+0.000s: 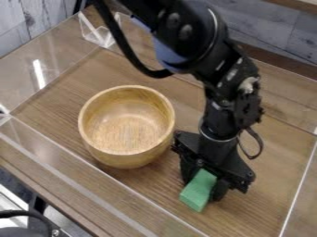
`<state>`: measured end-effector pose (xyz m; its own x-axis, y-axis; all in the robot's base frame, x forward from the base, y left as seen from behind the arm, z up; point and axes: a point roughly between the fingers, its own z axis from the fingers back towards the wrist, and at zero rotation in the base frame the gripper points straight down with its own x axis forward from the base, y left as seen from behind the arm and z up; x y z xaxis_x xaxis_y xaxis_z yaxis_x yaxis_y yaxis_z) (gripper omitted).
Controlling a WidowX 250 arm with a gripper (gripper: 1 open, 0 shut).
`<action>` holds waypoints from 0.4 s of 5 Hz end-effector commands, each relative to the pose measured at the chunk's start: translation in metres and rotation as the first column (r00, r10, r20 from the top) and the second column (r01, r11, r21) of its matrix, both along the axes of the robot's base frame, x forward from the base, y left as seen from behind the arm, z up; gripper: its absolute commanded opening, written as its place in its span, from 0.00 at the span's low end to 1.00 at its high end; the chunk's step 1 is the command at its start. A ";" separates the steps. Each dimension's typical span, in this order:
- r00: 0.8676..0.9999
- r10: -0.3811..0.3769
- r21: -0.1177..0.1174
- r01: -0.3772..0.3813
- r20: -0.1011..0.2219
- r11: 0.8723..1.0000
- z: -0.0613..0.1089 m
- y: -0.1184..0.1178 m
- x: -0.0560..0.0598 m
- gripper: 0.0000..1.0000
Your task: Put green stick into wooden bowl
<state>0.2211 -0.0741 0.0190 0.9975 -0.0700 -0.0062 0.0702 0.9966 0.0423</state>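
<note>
The green stick [199, 193] lies on the wooden table near the front right, its mint-green end poking out toward the camera from between the gripper's black fingers. My gripper [209, 183] stands straight down over it, jaws pressed against its sides. The wooden bowl [126, 125], round and light tan with an empty hollow, sits to the left of the gripper, a short gap away.
Clear acrylic walls [74, 190] fence the table on the front and left. The dark arm with its cables [186, 46] rises from the gripper toward the back. A grey plank wall stands behind.
</note>
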 end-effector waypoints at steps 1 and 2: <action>0.999 0.014 -0.007 -0.014 0.031 1.000 0.011 0.006 0.006 0.00; 0.999 0.022 -0.003 -0.022 0.030 1.000 0.018 0.012 0.006 0.00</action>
